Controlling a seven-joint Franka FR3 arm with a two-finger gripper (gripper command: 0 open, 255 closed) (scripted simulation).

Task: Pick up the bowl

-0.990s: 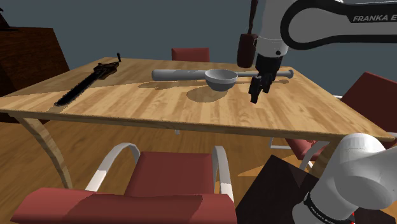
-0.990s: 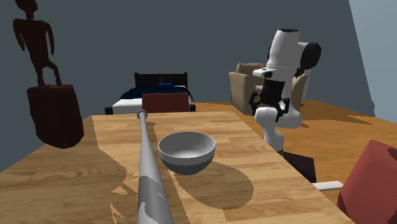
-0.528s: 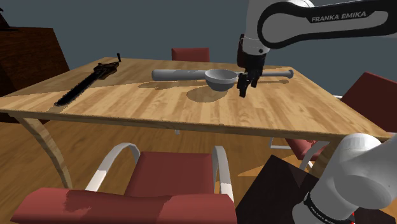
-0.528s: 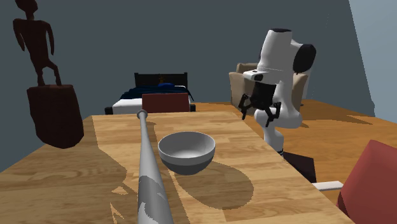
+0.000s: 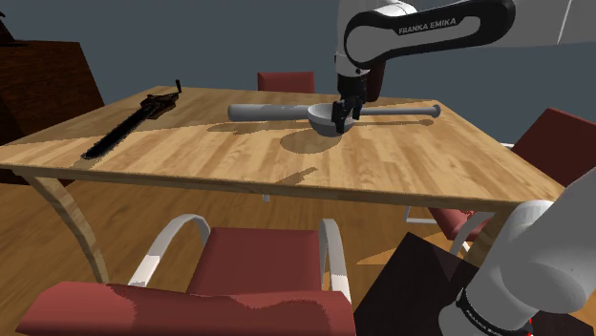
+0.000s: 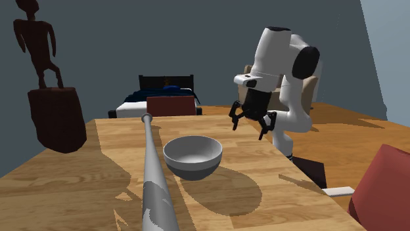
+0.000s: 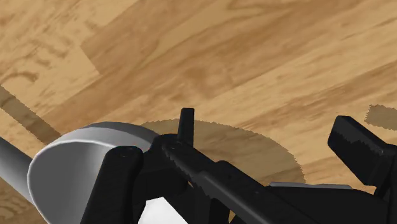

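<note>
The shoulder camera is looking from well behind the claw (image 5: 342, 116) down over the table (image 5: 239, 153), the second is sitting low beyond the bowl (image 6: 192, 156) and facing back at the claw, and the wrist camera is peering closely along the claw at that shared bowl and table.

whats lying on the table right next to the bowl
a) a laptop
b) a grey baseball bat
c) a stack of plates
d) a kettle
b: a long grey baseball bat lies on the wooden table right beside the grey bowl.
</note>
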